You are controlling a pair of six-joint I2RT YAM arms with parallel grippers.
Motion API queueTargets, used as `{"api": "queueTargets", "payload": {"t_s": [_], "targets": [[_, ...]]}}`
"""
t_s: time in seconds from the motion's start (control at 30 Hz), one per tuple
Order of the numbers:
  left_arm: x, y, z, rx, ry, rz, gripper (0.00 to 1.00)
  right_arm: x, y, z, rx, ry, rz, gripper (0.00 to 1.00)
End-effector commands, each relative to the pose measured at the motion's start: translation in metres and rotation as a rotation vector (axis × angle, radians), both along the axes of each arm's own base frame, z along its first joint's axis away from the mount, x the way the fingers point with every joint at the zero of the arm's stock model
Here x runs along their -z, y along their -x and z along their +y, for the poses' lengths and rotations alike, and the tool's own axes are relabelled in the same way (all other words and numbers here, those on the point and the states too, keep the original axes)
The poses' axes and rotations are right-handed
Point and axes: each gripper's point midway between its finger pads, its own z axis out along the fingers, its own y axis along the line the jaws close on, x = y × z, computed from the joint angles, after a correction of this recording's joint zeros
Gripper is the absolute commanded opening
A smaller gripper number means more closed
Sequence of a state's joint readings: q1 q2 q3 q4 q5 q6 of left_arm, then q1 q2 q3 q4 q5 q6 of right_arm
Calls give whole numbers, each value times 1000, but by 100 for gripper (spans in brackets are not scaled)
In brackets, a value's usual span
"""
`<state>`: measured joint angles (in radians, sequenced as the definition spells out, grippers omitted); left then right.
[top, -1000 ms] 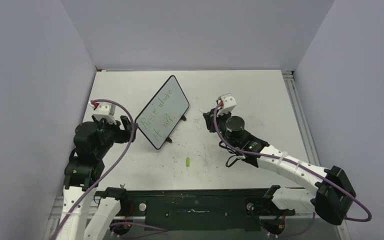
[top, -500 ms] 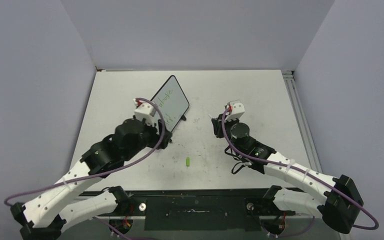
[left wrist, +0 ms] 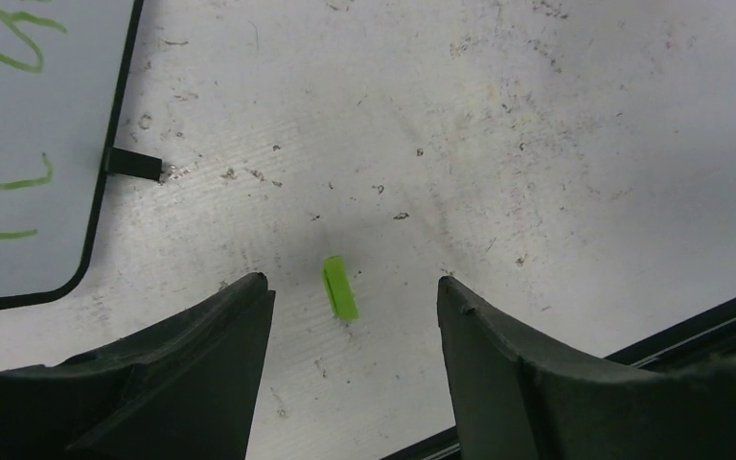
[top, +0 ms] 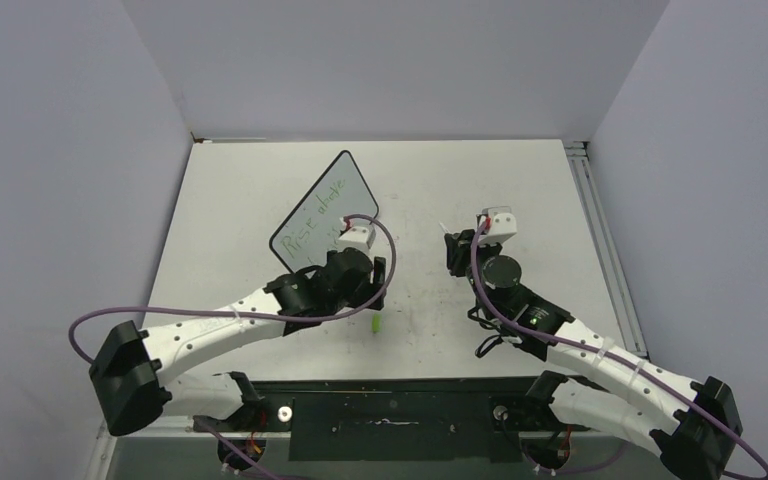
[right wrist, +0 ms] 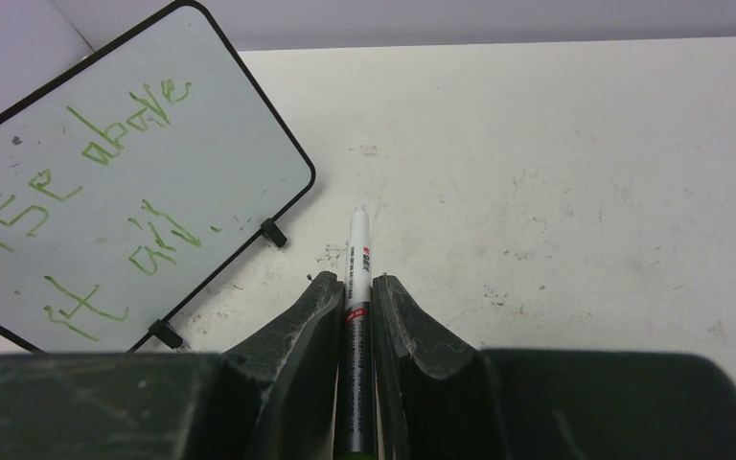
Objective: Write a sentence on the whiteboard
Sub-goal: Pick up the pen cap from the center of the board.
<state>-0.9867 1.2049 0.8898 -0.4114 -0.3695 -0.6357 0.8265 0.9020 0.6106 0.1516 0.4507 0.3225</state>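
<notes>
The whiteboard (top: 328,196) stands tilted on its little black feet at the table's middle left, and its corner shows in the left wrist view (left wrist: 38,134). The sentence (right wrist: 77,192) in green marker reads "rise above it all" in two lines. My right gripper (right wrist: 356,280) is shut on a white and black marker (right wrist: 358,251), tip forward, to the right of the board and apart from it (top: 457,248). My left gripper (left wrist: 353,280) is open above the table, near the board's lower corner (top: 370,296). A small green cap (left wrist: 339,287) lies on the table below and beyond its fingertips, touching neither.
The white tabletop (top: 520,190) is scuffed with grey marks. A black rail (top: 390,400) runs along the near edge, in front of the cap, and shows in the left wrist view (left wrist: 709,331). Lavender walls close in the left, back and right sides.
My left arm has swung from the board's left side across its front to the green cap, its jaws narrowing a little. My right arm has drawn back to the right with the marker.
</notes>
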Motion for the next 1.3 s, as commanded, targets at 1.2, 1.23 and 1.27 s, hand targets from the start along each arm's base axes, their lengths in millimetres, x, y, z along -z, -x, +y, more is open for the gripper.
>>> {"api": "queueTargets", "payload": {"t_s": [1.2,1.23,1.27], "targets": [[119,25,-27,-45,-198,256,33,1,1,-2,16,-15,-5,6],[119,25,-26,-46,-200,259,32,1,1,-2,15,-17,-6,6],[119,25,-25,-48,-201,261,32,1,1,-2,16,-14,-5,6]]}}
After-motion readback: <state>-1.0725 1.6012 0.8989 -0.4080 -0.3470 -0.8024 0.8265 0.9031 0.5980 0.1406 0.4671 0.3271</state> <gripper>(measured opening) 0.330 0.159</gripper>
